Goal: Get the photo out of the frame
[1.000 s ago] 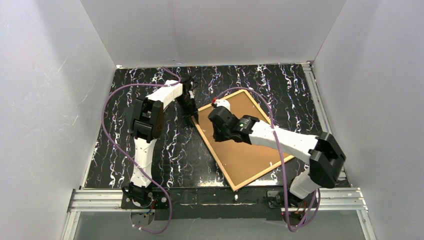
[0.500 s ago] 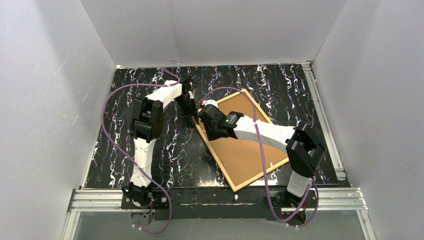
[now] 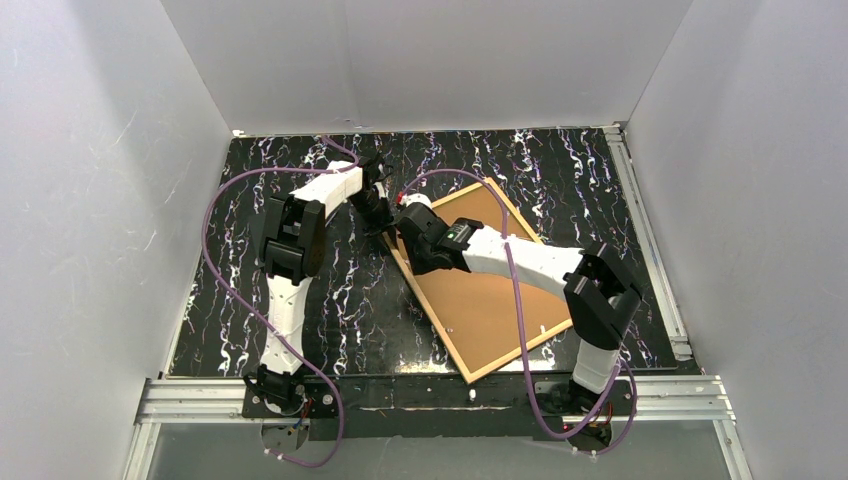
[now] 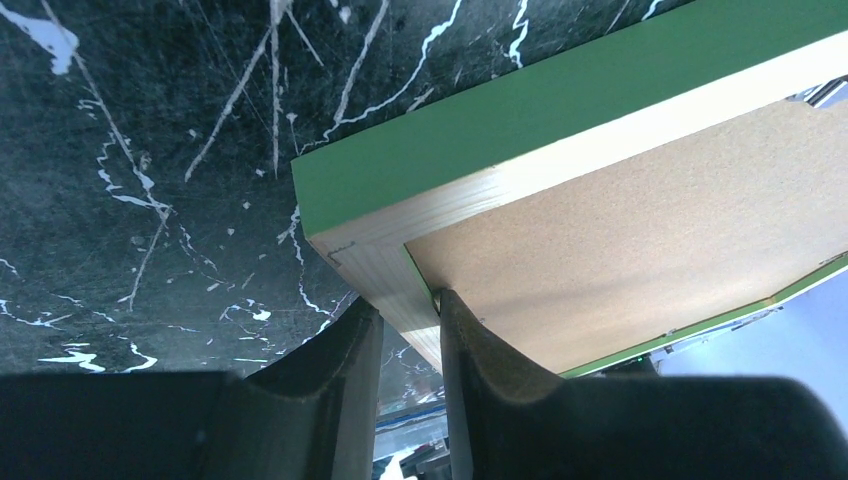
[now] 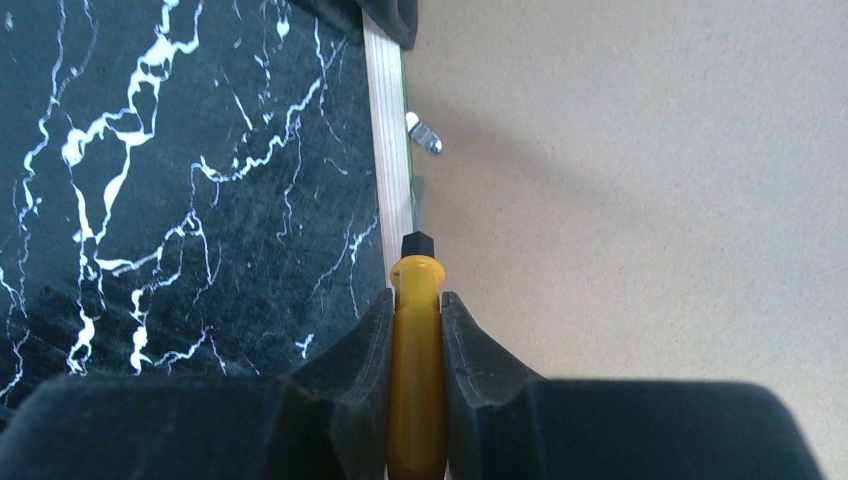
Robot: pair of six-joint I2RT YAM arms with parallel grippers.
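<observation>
Levering the backing board [image 4: 640, 230] out of the frame [image 4: 560, 100], no photo in sight yet

Left wrist: our left gripper [image 4: 405, 305] pinches the frame's wooden corner rail; we'd hold that firm. Right wrist: our right gripper [image 5: 415, 300] squeezes a yellow screwdriver [image 5: 415, 275], tip in the seam near a metal tab [image 5: 425, 135]; we'd lever gently. Top: the frame lies face-down on the surface [image 3: 340, 310]. The fingertips blur together, and the photo's hidden, presumably under the board.

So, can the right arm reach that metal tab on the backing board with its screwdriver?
Probably yes: the screwdriver tip sits beside the frame, just short of the metal tab, nothing between.
</observation>
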